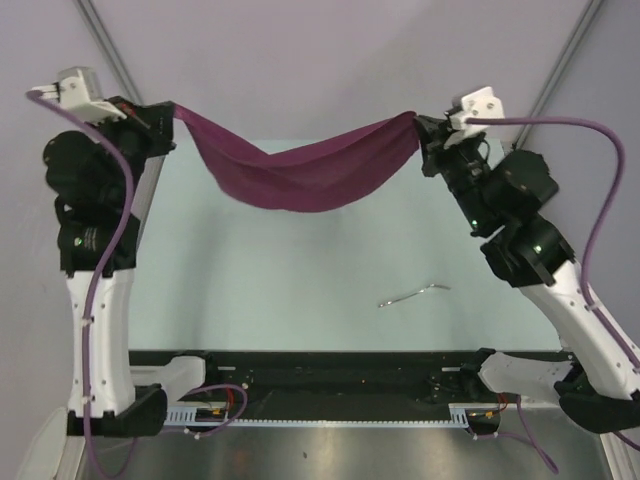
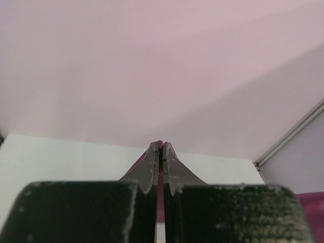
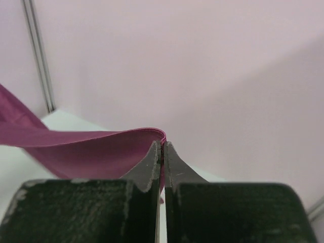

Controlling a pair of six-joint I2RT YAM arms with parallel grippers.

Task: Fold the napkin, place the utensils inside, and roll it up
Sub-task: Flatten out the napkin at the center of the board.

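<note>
A: Top view, what's lying around?
B: Pale table [image 1: 300, 260] is sitting under everything. A purple cable [image 1: 112, 215] is running down the left arm, and a grey pole [image 1: 105, 45] is slanting behind it.
A: Napkin?
B: The napkin [image 1: 300, 175] is hanging in the air between the 2 grippers and sagging in the middle over the far part of the table. The left gripper [image 1: 168, 112] is pinching 1 end and the right gripper [image 1: 422, 125] is pinching the other.
A: Utensil?
B: The utensil [image 1: 413, 294] is lying flat on the table, nearer the right arm and well apart from the napkin. Neither gripper is touching it.
A: Left wrist view?
B: The left gripper [image 2: 162, 147] is clenching tight, with a sliver of napkin [image 2: 132, 171] showing beside the left finger. The black fingers are hiding most of the cloth. The table [image 2: 61, 157] is showing beyond, plus a pole [image 2: 291, 134] at right.
A: Right wrist view?
B: The right gripper [image 3: 162, 144] is clamping the napkin [image 3: 91, 149] edge at its tips. The cloth is trailing off to the left, above the table [image 3: 66, 119]. A pole [image 3: 38, 55] is standing at far left.
</note>
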